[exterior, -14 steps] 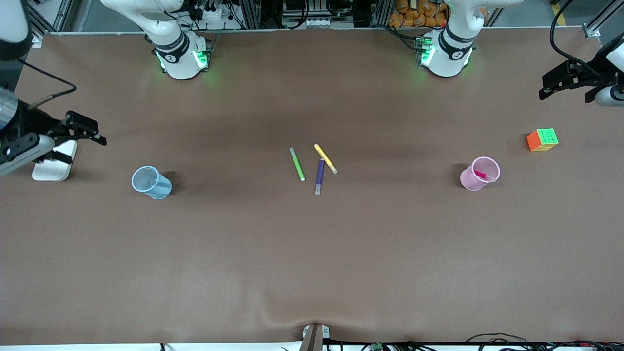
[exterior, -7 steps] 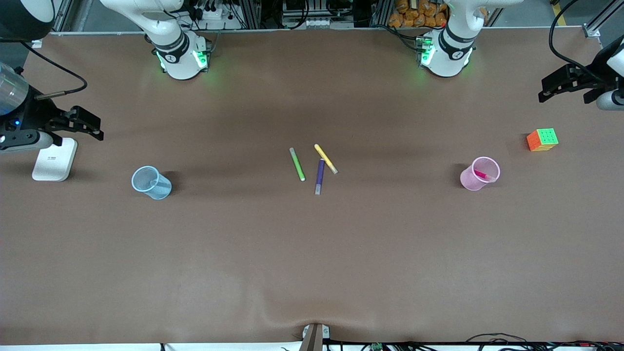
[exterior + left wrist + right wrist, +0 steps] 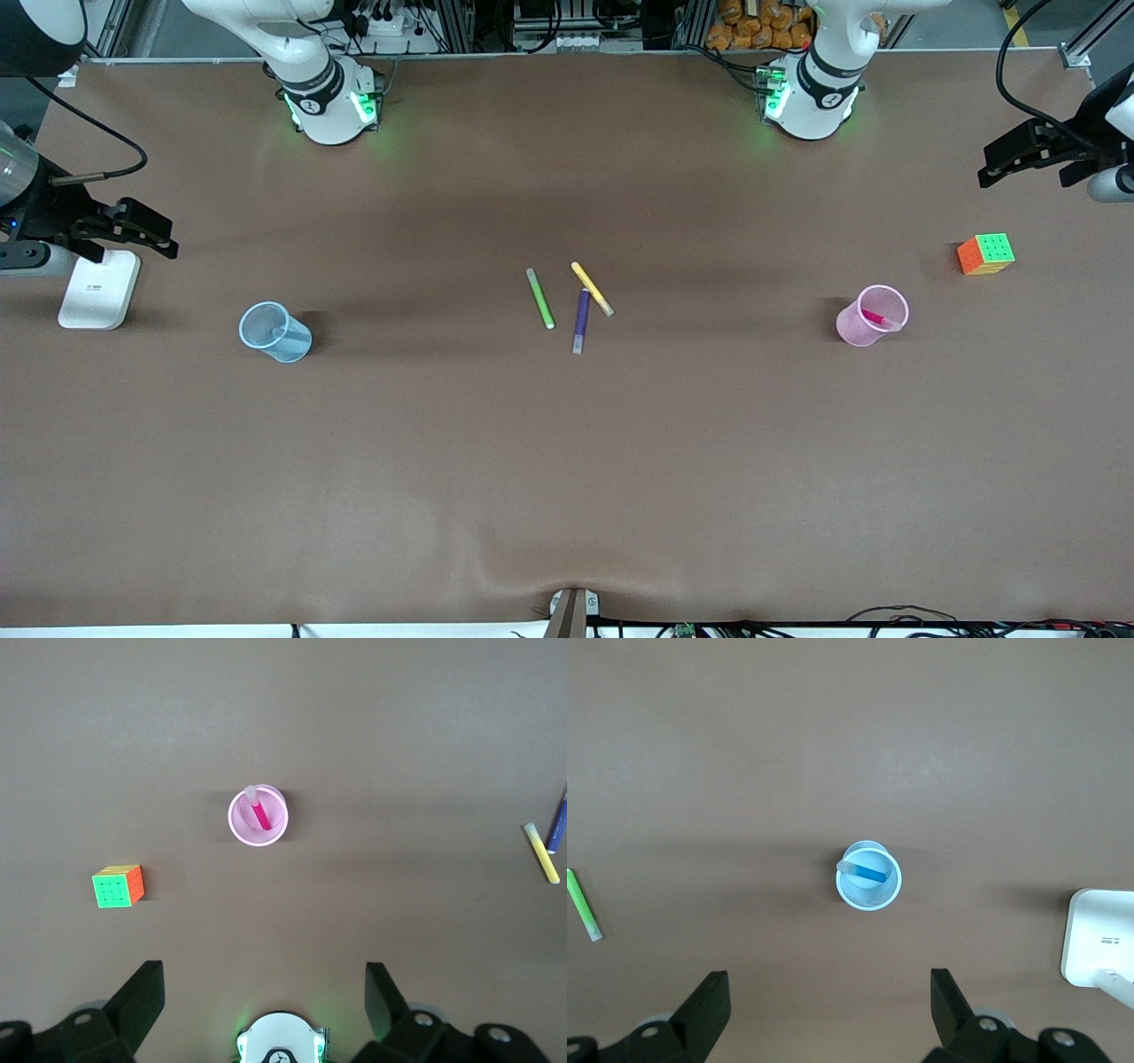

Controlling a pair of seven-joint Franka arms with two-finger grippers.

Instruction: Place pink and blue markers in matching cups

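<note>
Black jaws of left gripper (image 3: 264, 1001) and right gripper (image 3: 829, 1005) are spread, empty. Pink marker (image 3: 261, 814) is held in pink cup (image 3: 237, 829); blue marker (image 3: 871, 873) in blue cup (image 3: 852, 896).

A: The table (image 3: 567, 461) is showing a matt brown covering, cloth or paper I cannot tell, buckling a little at the edge nearest the front camera.

B: And the cups?

A: The pink cup (image 3: 872, 315) and the blue cup (image 3: 275, 332) are looking like thin translucent plastic, light passing through their walls. The pink marker (image 3: 260, 813) and the blue marker (image 3: 867, 873) are reading as smooth plastic.

B: The cube (image 3: 985, 253)?

A: Glossy plastic, its bright faces shining. The white box (image 3: 99, 288) is appearing smooth and matt, and the arm bases (image 3: 330, 97) are gleaming like glossy white plastic.
</note>
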